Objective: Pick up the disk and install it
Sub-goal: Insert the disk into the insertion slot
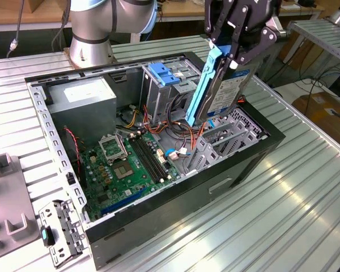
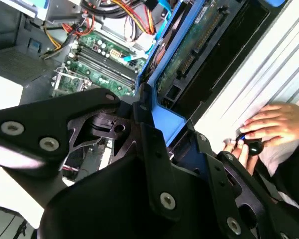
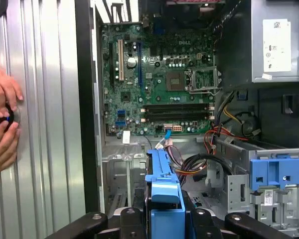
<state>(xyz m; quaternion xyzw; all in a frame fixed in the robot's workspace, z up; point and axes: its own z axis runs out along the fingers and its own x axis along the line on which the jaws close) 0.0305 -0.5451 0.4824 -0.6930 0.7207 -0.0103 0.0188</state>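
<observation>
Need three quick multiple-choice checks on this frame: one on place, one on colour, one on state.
1. Where is the disk?
A. flat on the table
B. in the air over the open computer case
C. on the power supply

2. What colour is the disk's frame?
A. red
B. yellow
C. blue

3. The claw is:
A. shut on the disk
B. open and empty
C. shut on a cable

Answers:
1 B: the exterior view shows it hanging tilted above the case.
2 C: bright blue plastic runs along its edge.
3 A: it clamps the disk's upper end.
</observation>
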